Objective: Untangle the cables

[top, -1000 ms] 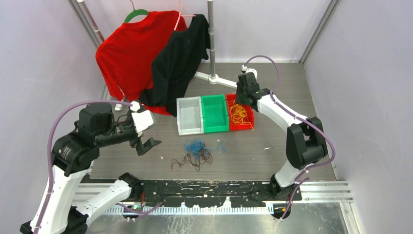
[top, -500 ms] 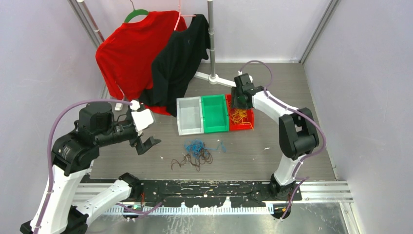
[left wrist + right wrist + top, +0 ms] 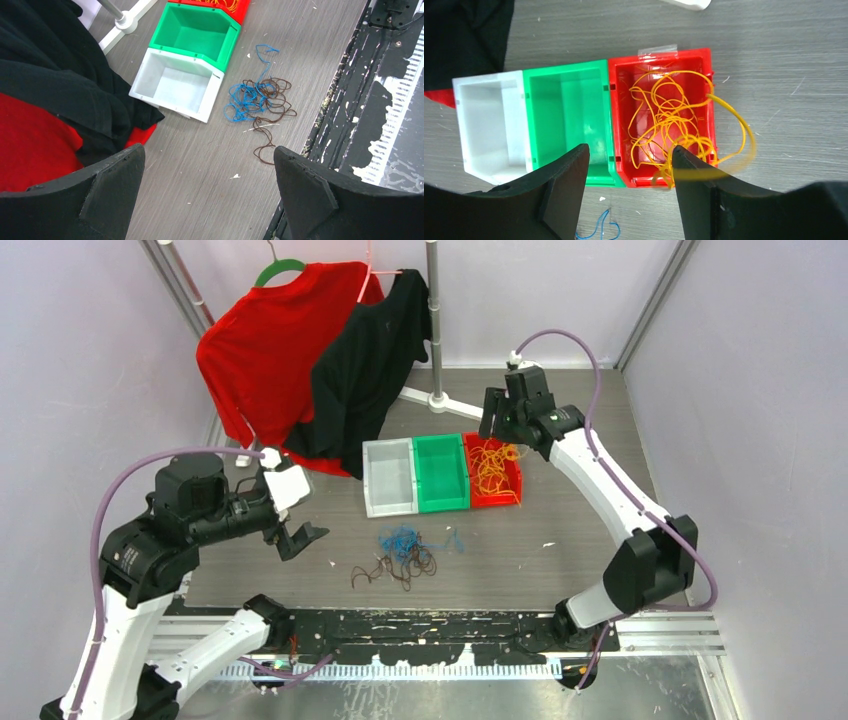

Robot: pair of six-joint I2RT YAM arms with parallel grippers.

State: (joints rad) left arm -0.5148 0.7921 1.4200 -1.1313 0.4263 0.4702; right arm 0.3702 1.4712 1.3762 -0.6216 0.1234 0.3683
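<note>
The yellow-orange cables (image 3: 491,469) (image 3: 667,117) lie piled in the red bin (image 3: 516,483) (image 3: 659,54). One blurred loop trails over the bin's right wall and across my right finger (image 3: 704,200). My right gripper (image 3: 497,426) (image 3: 630,148) hovers above that bin, open, with nothing between its jaws. The blue cables (image 3: 399,538) (image 3: 242,97) and the dark brown cables (image 3: 396,571) (image 3: 274,99) lie tangled together on the table in front of the bins. My left gripper (image 3: 299,538) (image 3: 207,150) hangs wide open over the table, left of that tangle.
A green bin (image 3: 441,472) (image 3: 564,115) and a white bin (image 3: 389,478) (image 3: 175,87) stand left of the red one. A red shirt (image 3: 260,350) and a black shirt (image 3: 370,360) hang on a rack (image 3: 434,330) at the back. A black rail (image 3: 360,100) runs along the near edge.
My right gripper has risen from the red bin and drawn back while its jaws widened; the yellow cables now lie in the bin. The left arm has hardly moved.
</note>
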